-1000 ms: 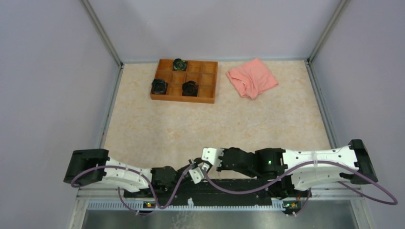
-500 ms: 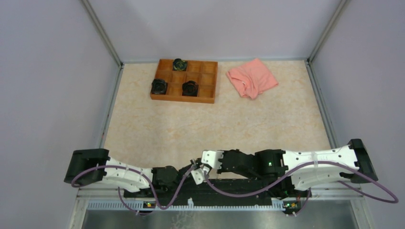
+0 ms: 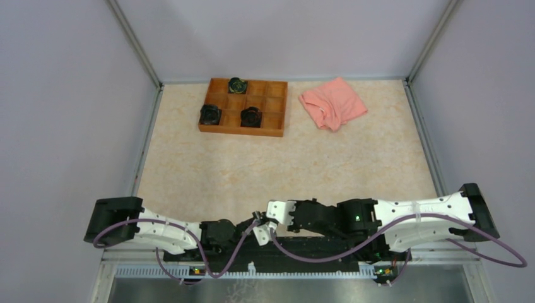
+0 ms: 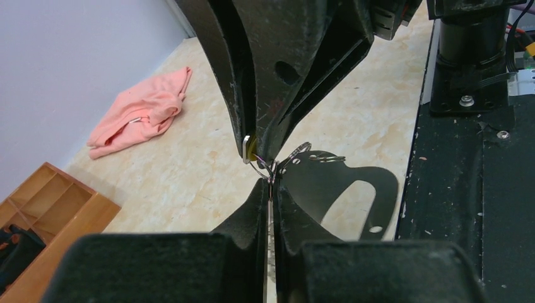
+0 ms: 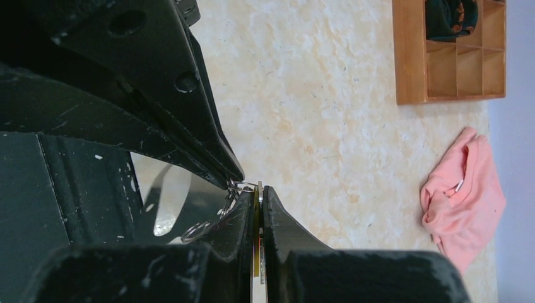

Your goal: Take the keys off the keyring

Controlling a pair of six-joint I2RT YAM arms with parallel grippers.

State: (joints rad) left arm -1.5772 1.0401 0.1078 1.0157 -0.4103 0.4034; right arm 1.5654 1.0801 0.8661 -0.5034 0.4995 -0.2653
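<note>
Both grippers meet tip to tip well above the table's near edge. My right gripper [image 5: 259, 189] is shut on the keys [image 5: 256, 252], a yellow and a silvery blade edge-on between its fingers. In the left wrist view the yellow key head [image 4: 252, 148] shows at those fingertips. My left gripper [image 4: 271, 183] is shut on a thin metal part of the keyring [image 4: 378, 189]. The keyring is a flat dark oval loop hanging to the right, with small wire rings [image 4: 304, 150] at its rim. In the top view the grippers [image 3: 258, 221] hide both keys and keyring.
A wooden compartment tray [image 3: 240, 131] holding three black round objects [image 3: 210, 114] stands at the far left of the table. A crumpled pink cloth [image 3: 332, 103] lies at the far right. The black base rail [image 3: 303, 249] runs right beneath the grippers.
My left gripper's jaws have closed down on the thin metal. Both grippers have barely moved, still tip to tip.
</note>
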